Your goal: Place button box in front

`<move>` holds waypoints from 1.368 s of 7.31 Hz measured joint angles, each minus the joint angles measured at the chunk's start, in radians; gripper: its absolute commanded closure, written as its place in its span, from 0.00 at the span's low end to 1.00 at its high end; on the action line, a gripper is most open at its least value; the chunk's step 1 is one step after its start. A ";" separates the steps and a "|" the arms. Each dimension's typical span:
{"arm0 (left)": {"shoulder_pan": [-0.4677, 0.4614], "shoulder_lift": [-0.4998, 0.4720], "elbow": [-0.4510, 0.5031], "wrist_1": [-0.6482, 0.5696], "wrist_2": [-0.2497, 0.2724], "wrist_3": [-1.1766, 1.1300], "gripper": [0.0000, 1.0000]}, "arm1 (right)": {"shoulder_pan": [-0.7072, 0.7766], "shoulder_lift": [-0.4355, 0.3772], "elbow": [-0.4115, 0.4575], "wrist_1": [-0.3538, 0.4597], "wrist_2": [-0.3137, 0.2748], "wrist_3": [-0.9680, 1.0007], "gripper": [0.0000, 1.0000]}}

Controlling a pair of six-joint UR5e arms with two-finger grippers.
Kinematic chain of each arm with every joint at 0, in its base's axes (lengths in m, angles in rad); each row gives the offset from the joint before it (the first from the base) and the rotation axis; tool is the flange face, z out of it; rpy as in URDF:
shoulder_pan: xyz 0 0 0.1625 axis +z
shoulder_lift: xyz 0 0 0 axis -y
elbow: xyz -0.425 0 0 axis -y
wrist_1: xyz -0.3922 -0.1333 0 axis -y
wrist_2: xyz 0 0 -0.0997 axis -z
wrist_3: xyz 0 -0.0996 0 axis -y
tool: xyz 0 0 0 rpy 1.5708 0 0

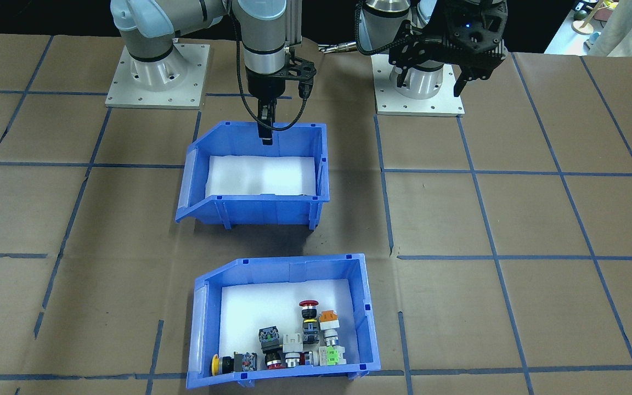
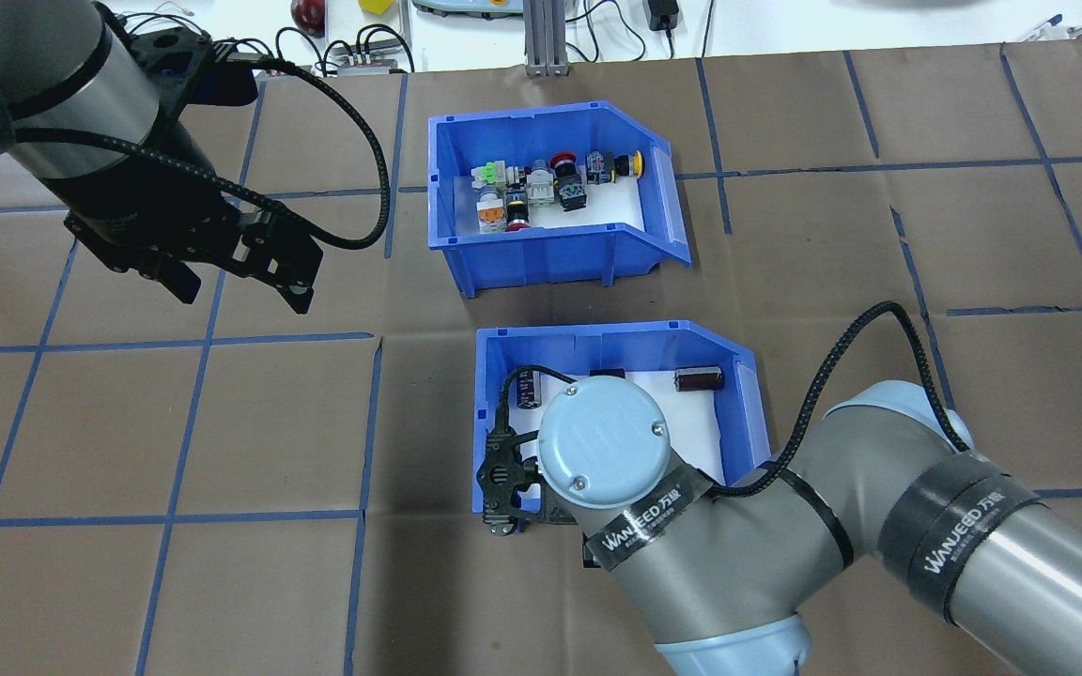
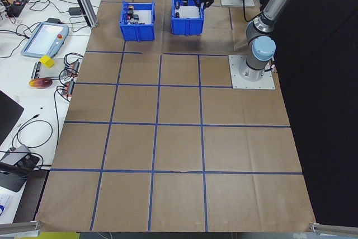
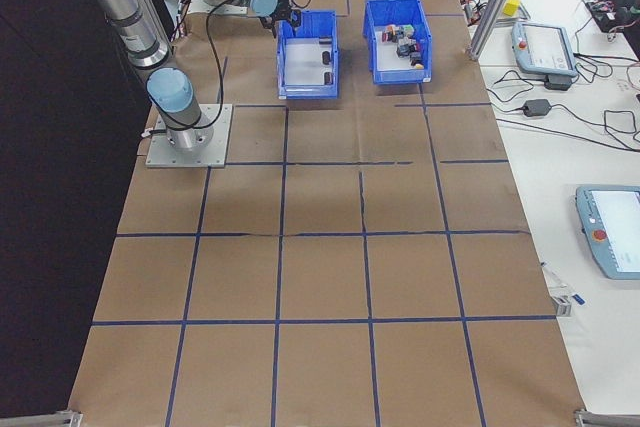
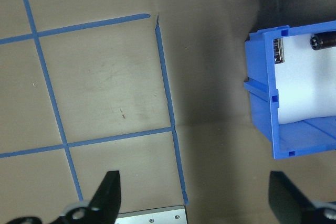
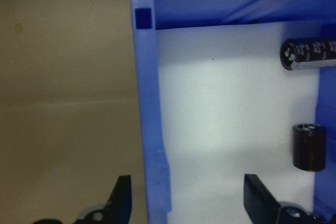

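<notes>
The button box is a blue bin with white foam and assorted coloured push-buttons. It stands on the operators' side of the table, also seen in the overhead view as the button box. Between it and the robot stands a like blue bin holding black capacitors. My right gripper is open, its fingers astride the robot-side wall of that capacitor bin, one inside and one outside. My left gripper hangs open above bare paper, clear of both bins, with nothing in it.
Brown paper with a blue tape grid covers the table. Both arm base plates sit on the robot's side. Beyond the far edge runs a bench with cables, teach pendants and an aluminium post.
</notes>
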 measured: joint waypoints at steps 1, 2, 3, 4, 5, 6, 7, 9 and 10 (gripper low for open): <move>0.000 0.001 0.000 -0.001 0.000 0.000 0.01 | -0.037 -0.038 -0.010 0.033 0.000 -0.004 0.00; 0.000 0.001 -0.001 -0.001 0.001 0.000 0.01 | -0.100 -0.065 -0.045 0.106 0.002 -0.008 0.00; 0.000 0.002 -0.001 -0.001 0.002 -0.001 0.01 | -0.173 -0.078 -0.099 0.196 0.006 -0.011 0.00; 0.000 0.002 -0.001 -0.001 0.002 -0.001 0.01 | -0.244 -0.083 -0.155 0.278 0.009 -0.010 0.00; 0.000 0.003 0.000 -0.001 0.002 -0.001 0.01 | -0.313 -0.083 -0.211 0.354 0.011 -0.003 0.00; 0.000 0.003 0.000 -0.001 0.002 -0.001 0.01 | -0.387 -0.081 -0.265 0.423 0.012 0.021 0.00; 0.000 0.003 0.001 0.000 0.002 -0.001 0.01 | -0.458 -0.079 -0.306 0.473 0.013 0.080 0.00; 0.001 0.004 0.001 0.000 0.003 -0.002 0.01 | -0.547 -0.078 -0.342 0.511 0.025 0.308 0.00; 0.000 0.004 0.003 0.000 0.004 -0.002 0.01 | -0.560 -0.079 -0.351 0.514 0.039 0.476 0.00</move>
